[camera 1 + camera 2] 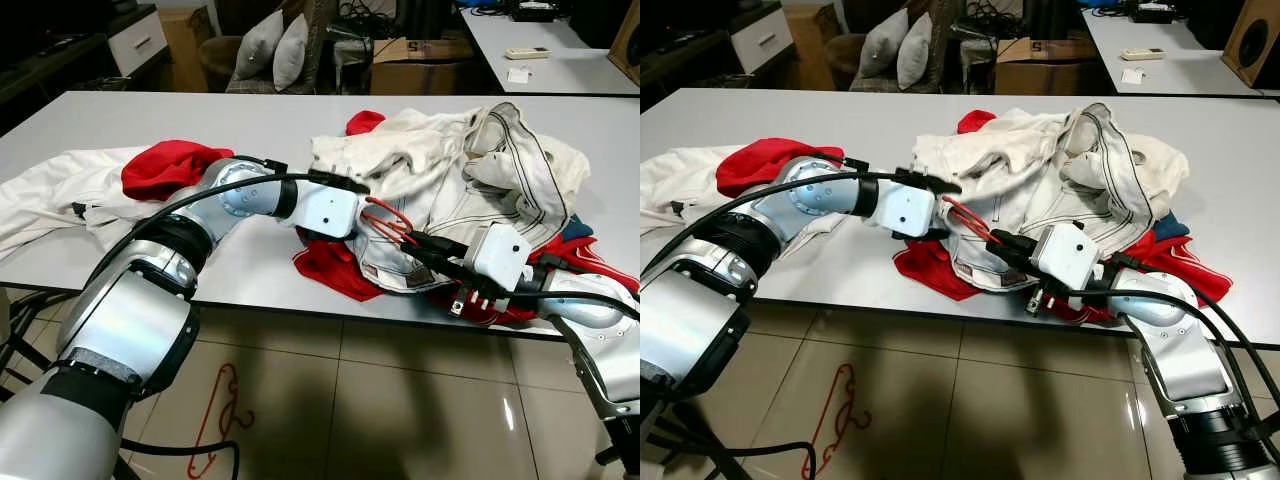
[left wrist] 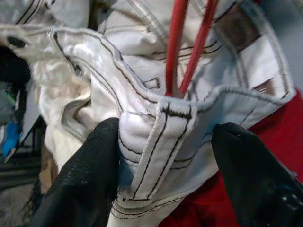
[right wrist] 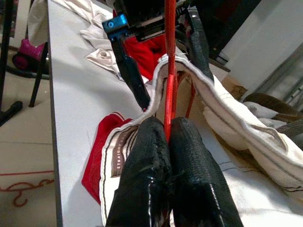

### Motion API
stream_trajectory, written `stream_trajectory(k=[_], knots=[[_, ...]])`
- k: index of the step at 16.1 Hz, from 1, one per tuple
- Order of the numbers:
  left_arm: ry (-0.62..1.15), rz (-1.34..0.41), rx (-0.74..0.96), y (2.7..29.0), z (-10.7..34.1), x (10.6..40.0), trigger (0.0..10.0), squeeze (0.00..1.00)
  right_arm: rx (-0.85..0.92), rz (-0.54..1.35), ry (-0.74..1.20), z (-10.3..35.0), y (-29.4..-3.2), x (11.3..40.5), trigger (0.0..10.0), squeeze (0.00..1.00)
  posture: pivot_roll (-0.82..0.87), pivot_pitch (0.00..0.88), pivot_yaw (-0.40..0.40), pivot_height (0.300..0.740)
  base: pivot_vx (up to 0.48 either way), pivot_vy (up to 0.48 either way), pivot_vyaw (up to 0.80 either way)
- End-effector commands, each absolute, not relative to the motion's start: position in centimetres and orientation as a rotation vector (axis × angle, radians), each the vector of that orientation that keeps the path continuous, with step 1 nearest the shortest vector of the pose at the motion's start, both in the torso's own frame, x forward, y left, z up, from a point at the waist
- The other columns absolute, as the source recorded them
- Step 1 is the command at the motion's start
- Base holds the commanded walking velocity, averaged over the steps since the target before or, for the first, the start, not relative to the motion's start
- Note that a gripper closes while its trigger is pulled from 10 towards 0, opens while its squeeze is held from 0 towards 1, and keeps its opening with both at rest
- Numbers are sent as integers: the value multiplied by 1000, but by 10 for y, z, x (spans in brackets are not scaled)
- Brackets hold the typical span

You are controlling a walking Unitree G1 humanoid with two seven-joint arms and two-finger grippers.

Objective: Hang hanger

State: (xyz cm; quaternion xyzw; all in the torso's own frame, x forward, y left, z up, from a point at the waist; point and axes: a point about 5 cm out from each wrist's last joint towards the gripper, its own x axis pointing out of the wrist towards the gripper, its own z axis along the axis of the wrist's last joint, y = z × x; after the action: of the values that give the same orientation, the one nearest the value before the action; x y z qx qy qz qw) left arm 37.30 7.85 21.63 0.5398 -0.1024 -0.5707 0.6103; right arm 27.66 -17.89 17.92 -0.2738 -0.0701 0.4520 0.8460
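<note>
The red hanger is pinched by the closed right claw while the waistband is between the fingers of the open left claw, seemingly for insertion.

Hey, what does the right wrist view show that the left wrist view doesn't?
Right wrist view alone: the right claw pinched shut on the red hanger, plus the grey table and floor. Left wrist view alone: the left claw open, its fingers either side of a white garment's seamed hem. Both: red hanger wire entering the white garment, red cloth beneath.
</note>
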Motion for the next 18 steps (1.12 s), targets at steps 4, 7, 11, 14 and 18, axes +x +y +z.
stream_trajectory(k=[4, 7, 11, 14, 18], knots=[[-238, -1295, 1229, 82, 227, 376, 0, 0, -593, 998, -219, 193, -172, 278, 10000, 0, -95, 0, 115, 740, 0, 0, 0], [-228, -1260, 1188, 85, 227, 378, 0, 0, -591, 998, -225, 193, -171, 278, 10000, 0, -94, 0, 115, 740, 0, 0, 0], [-223, -1262, 1168, 85, 224, 378, 0, 0, -587, 995, -231, 194, -171, 278, 10000, 0, -97, 0, 118, 740, 0, 0, 0], [-204, -1281, 1182, 85, 217, 376, 0, 0, -586, 999, -233, 196, -171, 278, 10000, 0, -101, 0, 118, 740, 0, 0, 0], [-196, -1285, 1173, 85, 214, 376, 0, 0, -587, 1011, -231, 197, -172, 278, 10000, 0, -103, 0, 110, 740, 0, 0, 0]])
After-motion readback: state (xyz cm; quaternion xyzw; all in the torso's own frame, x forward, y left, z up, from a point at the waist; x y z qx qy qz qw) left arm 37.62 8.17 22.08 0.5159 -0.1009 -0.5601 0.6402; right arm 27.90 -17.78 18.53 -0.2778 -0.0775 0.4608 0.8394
